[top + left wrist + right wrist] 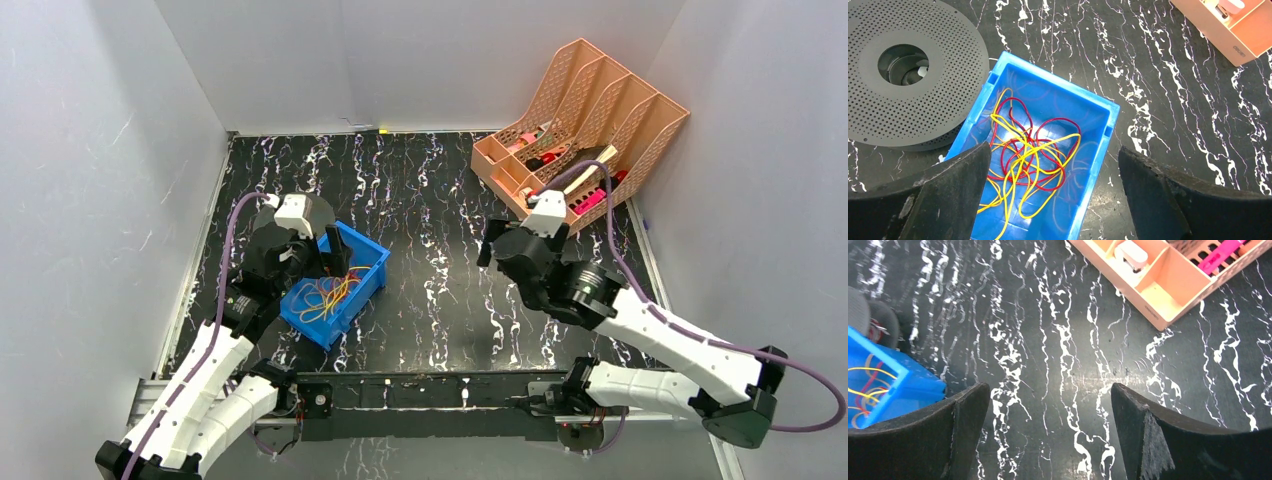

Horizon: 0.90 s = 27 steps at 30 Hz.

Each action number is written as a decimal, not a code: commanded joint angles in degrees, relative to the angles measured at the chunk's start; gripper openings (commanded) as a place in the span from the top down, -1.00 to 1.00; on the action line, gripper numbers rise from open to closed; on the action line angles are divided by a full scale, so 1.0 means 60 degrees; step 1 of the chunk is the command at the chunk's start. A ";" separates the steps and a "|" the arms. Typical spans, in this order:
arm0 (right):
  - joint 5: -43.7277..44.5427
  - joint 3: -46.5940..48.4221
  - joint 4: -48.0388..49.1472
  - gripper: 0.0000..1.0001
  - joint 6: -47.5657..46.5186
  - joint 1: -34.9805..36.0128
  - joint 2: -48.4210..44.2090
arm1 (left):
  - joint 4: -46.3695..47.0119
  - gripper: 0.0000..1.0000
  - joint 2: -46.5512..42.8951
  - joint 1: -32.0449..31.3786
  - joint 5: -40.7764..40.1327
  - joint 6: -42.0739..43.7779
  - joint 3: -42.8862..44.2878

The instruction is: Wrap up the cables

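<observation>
- The cables [1025, 160] are thin yellow and red strands in one loose tangle, with loops crossing over each other and nothing wound.
- They lie on the floor of an open blue bin [1048, 81], mostly toward its near end in the left wrist view.
- The bin stands on the black, white-veined table [430, 200], toward the table's 9 o'clock side in the overhead view.
- The left gripper [1053, 155] hangs over the bin, spread wide and holding nothing. In its own view the tangle shows between the two fingers. Whether a fingertip touches the bin rim cannot be told.
- The right gripper [1050, 390] is also spread wide and empty. It is over bare table at the bin's 3 o'clock, well apart from it.
- A grey perforated disc [948, 60] lies just beside the bin, at its 10 o'clock in the left wrist view.
- A peach desk organiser [600, 100] sits at the table's 1 o'clock corner.
</observation>
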 commanded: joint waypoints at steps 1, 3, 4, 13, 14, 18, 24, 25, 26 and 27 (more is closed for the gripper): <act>0.0319 0.0641 -0.0633 -0.97 0.0828 0.0000 0.0922 | 0.0066 -0.97 0.0052 -0.0022 -0.0296 -0.0101 0.0233; -0.0019 0.0787 -0.0597 -0.97 0.0820 -0.0001 0.1191 | 0.0043 -0.97 0.0068 -0.0022 -0.0297 -0.0054 0.0231; -0.0190 0.0823 -0.0545 -0.97 0.0751 -0.0001 0.1290 | 0.0031 -0.97 0.0062 -0.0022 -0.0316 -0.0037 0.0225; -0.2078 0.0582 0.0629 -0.97 -0.0945 0.0007 0.1672 | -0.0321 -0.97 0.0111 -0.0022 -0.1361 0.0007 0.0282; -0.2369 0.0557 0.0790 -0.97 -0.1050 0.0007 0.1672 | -0.0347 -0.97 0.0135 -0.0022 -0.1436 0.0010 0.0314; -0.3629 0.0598 0.1273 -0.97 -0.1274 0.0004 0.1881 | -0.0403 -0.97 0.0188 -0.0022 -0.1541 -0.0026 0.0340; -0.5188 0.0552 0.2309 -0.96 -0.0996 0.0020 0.2683 | -0.0422 -0.97 0.0098 -0.0022 -0.1484 -0.0063 0.0340; -0.5416 0.0614 0.2455 -0.96 -0.0862 0.0041 0.2939 | -0.0419 -0.97 0.0081 -0.0022 -0.1486 -0.0063 0.0318; -0.5609 0.0697 0.2576 -0.96 -0.0774 0.0084 0.3176 | -0.0418 -0.97 0.0073 -0.0022 -0.1484 -0.0063 0.0317; -0.5690 0.0828 0.2613 -0.96 -0.0625 0.0163 0.3428 | -0.0426 -0.97 0.0072 -0.0022 -0.1497 -0.0063 0.0319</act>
